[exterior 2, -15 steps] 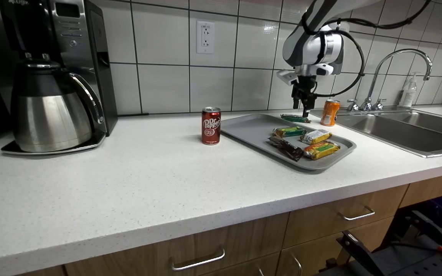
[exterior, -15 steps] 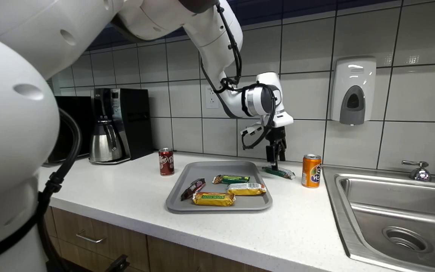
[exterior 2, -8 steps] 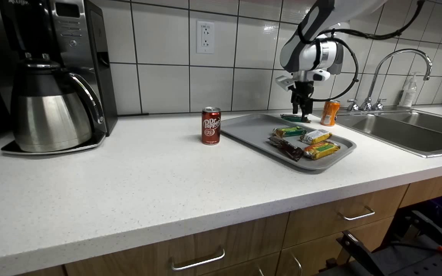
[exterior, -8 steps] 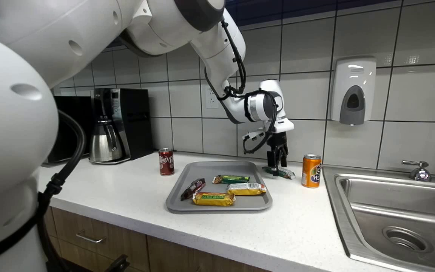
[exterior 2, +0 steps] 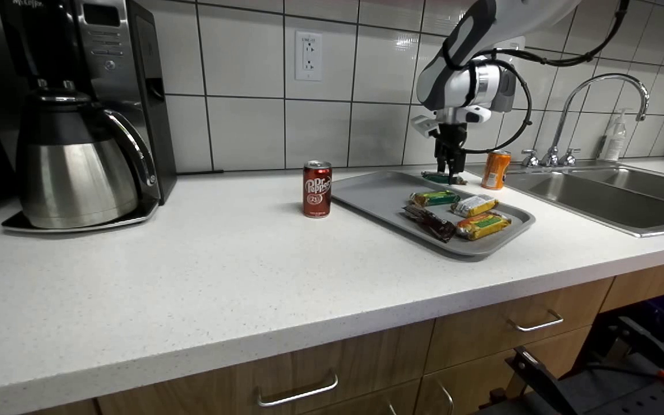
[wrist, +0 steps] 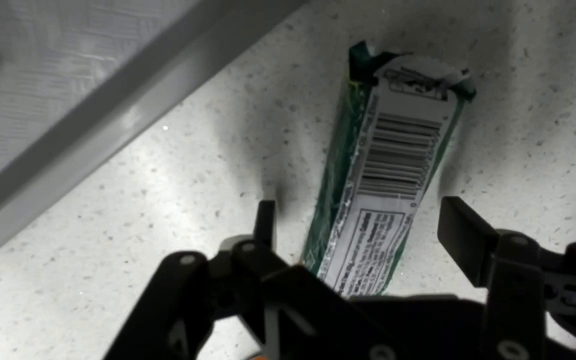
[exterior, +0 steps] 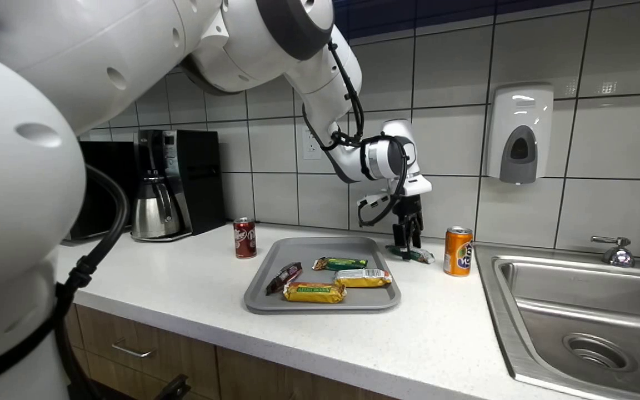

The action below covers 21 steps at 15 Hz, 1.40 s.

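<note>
Compared with a second ago, the tool [wrist: 363, 227] sits lower, its tips now down around the barcoded bar [wrist: 383, 175], which lies unshifted on the counter [exterior: 436, 322]. Bar position, as an exterior view shows it: outside the tray [exterior: 298, 253], just off its right edge, near the far corner. Wrist view: pads [wrist: 468, 242] stand spread, one on each side of the bar, bare counter visible between each and the wrapper; nothing gripped. Judgement: lining-up looks done, the grip not yet made. Containers, directions as in that same exterior view: tray holds four wrapped bars lying flat. Green bar [exterior: 340, 264] is toward the tray's far edge; pale-labelled yellow bar [exterior: 363, 278] near its right edge; second yellow bar [exterior: 315, 293] near its front edge; dark brown bar [exterior: 284, 278] toward its left edge. Orange can [exterior: 458, 251] stands upright to the tray's right, farther out than the barcoded bar; red can [exterior: 245, 238] upright, near the tray's left edge. Steel carafe [exterior: 156, 211] is well apart, farther left of the tray. Contents of cans and carafe not visible.
</note>
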Available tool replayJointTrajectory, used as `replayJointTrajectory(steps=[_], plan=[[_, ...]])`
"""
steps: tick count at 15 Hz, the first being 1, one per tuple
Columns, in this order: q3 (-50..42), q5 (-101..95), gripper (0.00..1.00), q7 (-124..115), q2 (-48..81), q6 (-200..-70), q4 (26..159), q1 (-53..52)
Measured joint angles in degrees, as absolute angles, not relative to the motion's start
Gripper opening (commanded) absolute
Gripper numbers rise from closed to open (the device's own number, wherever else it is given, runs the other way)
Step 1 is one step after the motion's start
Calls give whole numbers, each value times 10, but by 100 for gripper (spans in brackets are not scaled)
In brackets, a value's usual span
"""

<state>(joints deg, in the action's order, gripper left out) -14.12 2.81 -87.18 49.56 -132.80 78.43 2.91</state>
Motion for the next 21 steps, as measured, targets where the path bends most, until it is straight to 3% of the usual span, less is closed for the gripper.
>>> replayJointTrajectory(steps=[5,21], plan=[[-141,31,16,-872,497,-1319,774,31],[-139,32,15,-871,485,-1318,771,30]])
